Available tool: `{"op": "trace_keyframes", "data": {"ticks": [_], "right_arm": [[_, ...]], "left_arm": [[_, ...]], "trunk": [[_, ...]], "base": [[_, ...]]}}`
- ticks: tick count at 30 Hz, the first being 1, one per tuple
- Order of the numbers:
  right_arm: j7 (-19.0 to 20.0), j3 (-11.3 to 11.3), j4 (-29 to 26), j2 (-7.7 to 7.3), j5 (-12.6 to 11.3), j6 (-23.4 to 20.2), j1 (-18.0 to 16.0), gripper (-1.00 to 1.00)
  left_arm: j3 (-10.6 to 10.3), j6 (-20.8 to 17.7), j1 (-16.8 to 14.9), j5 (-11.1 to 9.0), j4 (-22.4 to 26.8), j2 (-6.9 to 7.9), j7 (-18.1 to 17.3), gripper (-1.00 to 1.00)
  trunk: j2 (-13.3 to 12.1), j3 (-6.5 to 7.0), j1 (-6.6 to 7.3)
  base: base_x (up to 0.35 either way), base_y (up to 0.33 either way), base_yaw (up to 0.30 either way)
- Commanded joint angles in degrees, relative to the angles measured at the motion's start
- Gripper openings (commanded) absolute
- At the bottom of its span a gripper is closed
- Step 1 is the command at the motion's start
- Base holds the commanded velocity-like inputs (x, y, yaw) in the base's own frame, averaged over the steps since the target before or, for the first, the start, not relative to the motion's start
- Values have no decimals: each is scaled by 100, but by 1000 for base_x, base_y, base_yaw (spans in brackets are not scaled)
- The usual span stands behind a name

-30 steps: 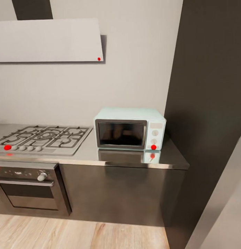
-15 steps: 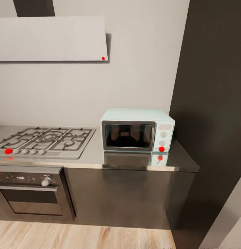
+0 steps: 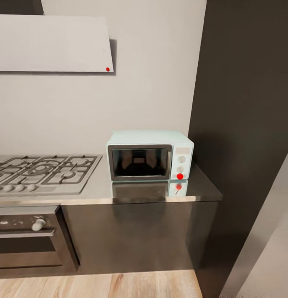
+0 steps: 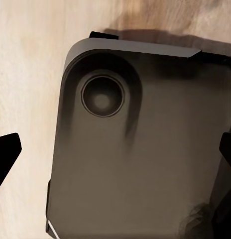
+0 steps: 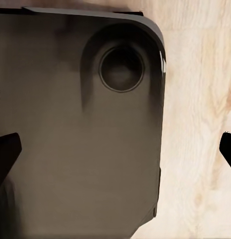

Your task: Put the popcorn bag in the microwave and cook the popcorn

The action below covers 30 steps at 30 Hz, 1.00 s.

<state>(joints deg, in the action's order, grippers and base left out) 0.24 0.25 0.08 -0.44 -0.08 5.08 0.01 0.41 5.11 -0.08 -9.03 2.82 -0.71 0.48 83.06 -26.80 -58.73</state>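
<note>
The robot is on its way through the kitchen, and the step in hand looks like searching for the popcorn bag, which is not on the stretch of table (image 3: 98,191) in the head view. The microwave (image 3: 149,156) stands at the right end of that table, door closed, just beside the dark tall cabinet (image 3: 243,124), with the gas hob (image 3: 40,171) to its left and the built-in oven (image 3: 28,240) below the hob.

The left end effector (image 4: 115,154) and right end effector (image 5: 115,149) both hang over the robot's dark base (image 4: 145,164) and the wood floor (image 5: 200,124), fingertips spread wide, holding nothing.

Next, the base probably has to turn until the bag comes into sight.

Since half a second ago the whole head view has shifted left, a camera move.
</note>
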Motion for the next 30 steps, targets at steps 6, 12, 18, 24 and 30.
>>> {"op": "trace_keyframes", "data": {"ticks": [6, 12, 18, 24, 30], "right_arm": [[2, -5, 1, 1, -1, 19, -1, 100], [2, 0, 1, -5, 7, 19, -1, 100], [8, 10, 1, -18, 9, 11, -1, 100], [10, 19, 1, -24, 33, 10, -1, 100], [3, 21, 1, -18, 44, 7, -1, 100]], "left_arm": [[3, 25, -1, -38, -1, -16, 5, 100], [3, 25, -1, -38, -1, -1, 5, 100], [3, 25, -1, -38, -1, -5, 5, 100], [3, 25, -1, -39, -1, -6, 5, 100], [3, 25, -1, -38, 0, -8, 5, 100]], "trunk": [[2, -4, 0], [2, -4, 0], [2, -4, 0], [2, -4, 0], [2, -4, 0]], "base": [[0, 0, -228], [0, 0, -182], [0, 0, -12], [0, 0, 0], [0, 0, 0]]}}
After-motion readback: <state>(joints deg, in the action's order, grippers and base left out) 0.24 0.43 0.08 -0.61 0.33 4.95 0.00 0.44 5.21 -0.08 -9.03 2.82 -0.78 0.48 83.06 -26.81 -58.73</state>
